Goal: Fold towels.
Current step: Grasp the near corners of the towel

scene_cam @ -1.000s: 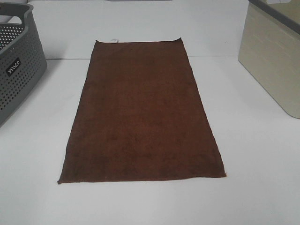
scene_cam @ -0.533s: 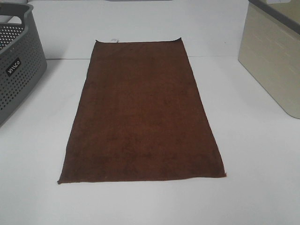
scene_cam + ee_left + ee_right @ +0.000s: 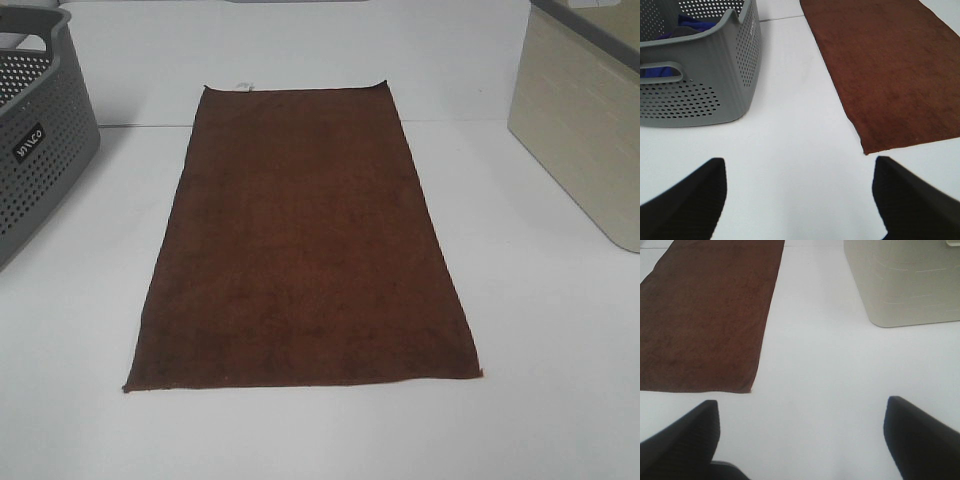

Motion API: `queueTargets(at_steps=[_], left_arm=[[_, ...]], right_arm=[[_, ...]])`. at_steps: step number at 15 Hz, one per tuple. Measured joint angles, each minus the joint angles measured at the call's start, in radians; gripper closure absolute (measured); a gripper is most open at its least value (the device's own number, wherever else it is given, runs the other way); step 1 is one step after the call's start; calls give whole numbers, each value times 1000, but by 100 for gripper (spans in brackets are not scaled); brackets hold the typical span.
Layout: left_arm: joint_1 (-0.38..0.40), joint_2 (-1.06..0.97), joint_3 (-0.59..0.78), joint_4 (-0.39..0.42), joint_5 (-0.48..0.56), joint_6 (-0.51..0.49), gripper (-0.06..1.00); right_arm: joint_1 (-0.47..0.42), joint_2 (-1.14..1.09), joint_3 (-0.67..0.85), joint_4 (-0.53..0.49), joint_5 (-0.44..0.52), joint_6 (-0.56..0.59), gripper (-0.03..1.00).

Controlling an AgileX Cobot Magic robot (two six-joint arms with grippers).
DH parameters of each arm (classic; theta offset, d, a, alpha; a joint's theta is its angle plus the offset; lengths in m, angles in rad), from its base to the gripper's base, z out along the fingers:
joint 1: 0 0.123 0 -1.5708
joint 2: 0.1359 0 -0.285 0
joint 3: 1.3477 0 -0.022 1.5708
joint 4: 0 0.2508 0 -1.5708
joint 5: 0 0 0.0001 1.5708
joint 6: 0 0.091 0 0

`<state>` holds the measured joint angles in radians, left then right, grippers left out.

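Observation:
The dark reddish-brown towel [image 3: 300, 245] lies flat and spread out lengthwise on the white table, with a small white tag [image 3: 241, 84] at its far short edge. Neither gripper shows in the exterior high view. In the left wrist view my left gripper [image 3: 797, 200] is open and empty above bare table, short of the towel's [image 3: 890, 70] near left corner. In the right wrist view my right gripper [image 3: 800, 440] is open and empty above bare table, short of the towel's [image 3: 705, 315] near right corner.
A grey perforated basket [image 3: 35, 150] stands at the far left; the left wrist view shows the basket [image 3: 700, 85] with blue cloth [image 3: 685, 22] inside. A beige bin [image 3: 585, 130] stands at the far right and also shows in the right wrist view [image 3: 905, 280].

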<state>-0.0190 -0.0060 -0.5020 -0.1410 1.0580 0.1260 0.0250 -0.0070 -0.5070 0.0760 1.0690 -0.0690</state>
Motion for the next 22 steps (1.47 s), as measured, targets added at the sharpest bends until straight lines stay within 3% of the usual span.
queueTargets(at_steps=[5, 9, 11, 15, 18, 22], left_arm=[[0, 0, -8, -4, -32, -45, 18], [0, 15, 1, -24, -293, -77, 18], [0, 95, 40, -70, -368, -78, 18], [0, 349, 60, -221, -385, -80, 18], [0, 593, 60, -359, -390, -62, 18], [0, 939, 60, -570, -429, 149, 18]], right_arm=[[0, 1, 0, 0, -1, 0, 13], [0, 111, -15, 3, -74, 26, 15], [0, 207, -17, 32, -115, 56, 16], [0, 458, -17, 97, -175, 102, 17], [0, 682, -17, 177, -228, 69, 18], [0, 966, -17, 347, -292, -85, 19]])
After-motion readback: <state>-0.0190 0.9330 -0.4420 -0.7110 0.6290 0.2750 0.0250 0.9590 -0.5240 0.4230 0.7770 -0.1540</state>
